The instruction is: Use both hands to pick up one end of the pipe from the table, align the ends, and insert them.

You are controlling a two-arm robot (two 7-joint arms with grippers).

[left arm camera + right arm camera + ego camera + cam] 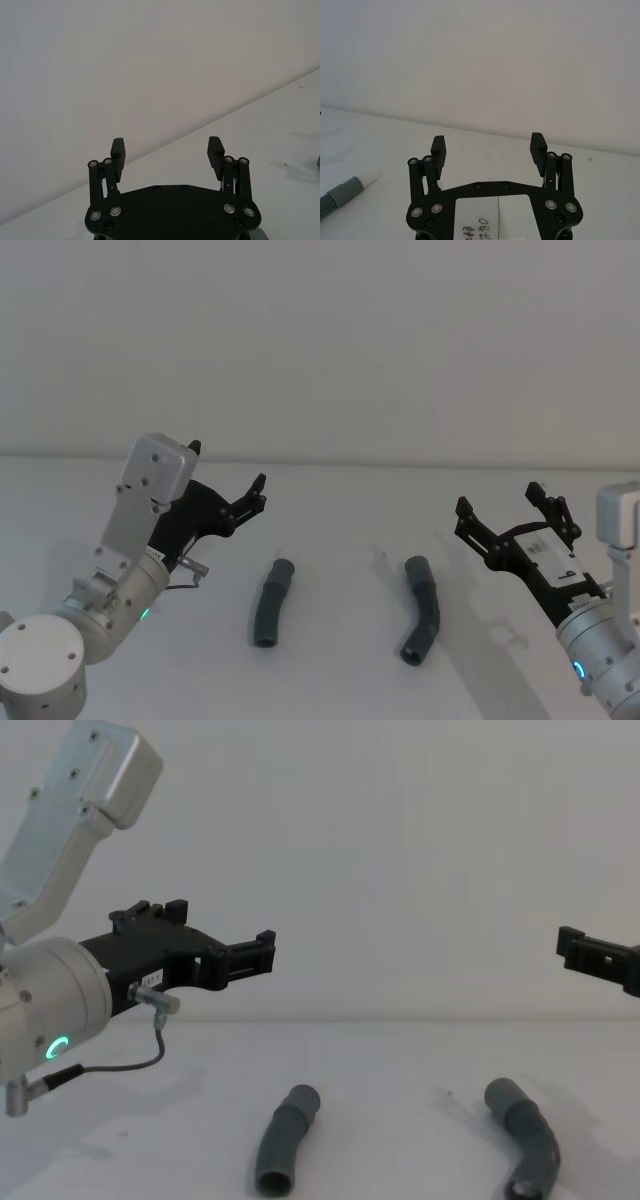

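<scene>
Left tool (227, 466) (167, 146) (222, 930): black plastic, jointed fingers, on silver-grey cylindrical arm (110, 590) with green ring light (58, 1046). Released, fingers spread wide, nothing between. Hovering over left side of white matte flat worktop (340, 510), off the surface.

Right tool (505, 502) (488, 144): same black plastic build, white printed label (480, 220) on palm. Released too, spread wide, hovering over worktop's right side.

Two short dark grey bent tube pieces flat on worktop between the tools, nearer near edge than far edge, well apart, untouched.

Left tube piece (272, 602) (285, 1140): gentle bend, smooth collar at far end, round open mouth at near end.

Right tube piece (425, 610) (525, 1135): sharper elbow, ribbed middle, open near end.

In right wrist view, ribbed grey tube (340, 199) with smooth collar and narrower white tip (369, 178); cannot tell which piece.
</scene>
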